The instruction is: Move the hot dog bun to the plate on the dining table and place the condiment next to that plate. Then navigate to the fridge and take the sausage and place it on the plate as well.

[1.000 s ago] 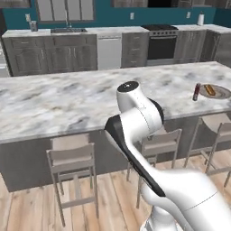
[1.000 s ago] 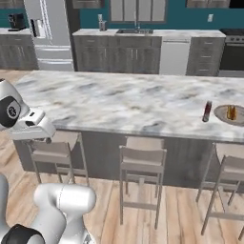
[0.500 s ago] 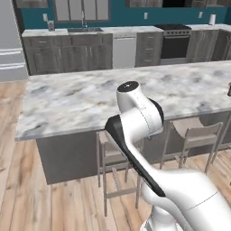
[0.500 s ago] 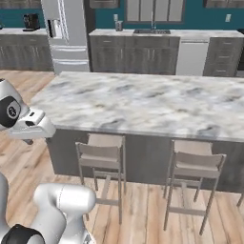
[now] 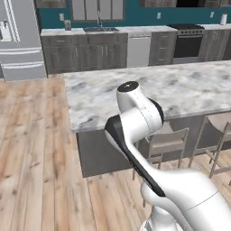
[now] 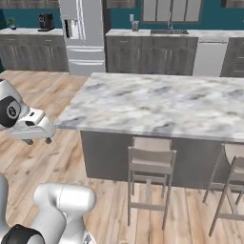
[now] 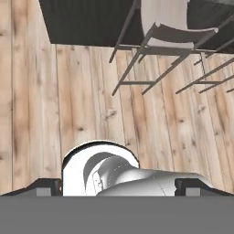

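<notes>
Silver-grey fridge (image 6: 85,35) stands well beyond the open, empty pincer (image 6: 37,141).

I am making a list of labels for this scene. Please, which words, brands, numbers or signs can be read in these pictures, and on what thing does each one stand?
No text can be read in any view.
The fridge shows a dark dispenser recess with no legible marking.
The coffee machine on the counter is too small to show any brand.

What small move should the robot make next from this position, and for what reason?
Probably keep driving the base toward the tall silver-grey French-door fridge. It stands closed across the wooden floor, beyond the corner of the white-grey marble dining table, too far to reach. The tool is open, empty, pointing down at the floor.
</notes>
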Robot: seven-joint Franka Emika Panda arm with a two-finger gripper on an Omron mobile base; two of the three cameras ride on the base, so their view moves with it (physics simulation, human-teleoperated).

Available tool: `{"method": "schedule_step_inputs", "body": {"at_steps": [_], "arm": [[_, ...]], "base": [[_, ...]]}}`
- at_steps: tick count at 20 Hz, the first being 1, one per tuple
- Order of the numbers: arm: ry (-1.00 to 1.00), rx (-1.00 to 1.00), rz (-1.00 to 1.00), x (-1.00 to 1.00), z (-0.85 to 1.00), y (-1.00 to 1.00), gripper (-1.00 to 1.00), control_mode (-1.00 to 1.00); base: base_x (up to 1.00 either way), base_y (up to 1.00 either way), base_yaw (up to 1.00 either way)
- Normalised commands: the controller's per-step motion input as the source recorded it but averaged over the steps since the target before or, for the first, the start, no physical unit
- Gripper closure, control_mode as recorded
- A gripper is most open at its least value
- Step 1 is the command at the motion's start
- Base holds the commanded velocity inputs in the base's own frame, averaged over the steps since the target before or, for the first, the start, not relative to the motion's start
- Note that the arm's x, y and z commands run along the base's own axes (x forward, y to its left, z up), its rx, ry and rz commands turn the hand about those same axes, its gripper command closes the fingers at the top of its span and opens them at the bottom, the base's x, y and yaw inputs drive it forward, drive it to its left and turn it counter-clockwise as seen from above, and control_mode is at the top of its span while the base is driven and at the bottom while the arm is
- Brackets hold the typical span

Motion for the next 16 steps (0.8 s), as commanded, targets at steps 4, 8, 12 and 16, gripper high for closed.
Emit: {"method": "schedule_step_inputs", "body": {"at_steps": [4,8,12,16], "arm": [[0.00,0.00,0.00,0.00,0.00,0.00,-1.00,1.00],[0.00,0.00,0.00,0.00,0.00,0.00,-1.00,1.00],[0.00,0.00,0.00,0.00,0.00,0.00,-1.00,1.00],[0.00,0.00,0.00,0.00,0.00,0.00,-1.00,1.00]], "base": [[0.13,1.00,0.00],[0.38,1.00,0.00],[0.71,1.00,-0.02],[0.86,1.00,-0.06]]}}
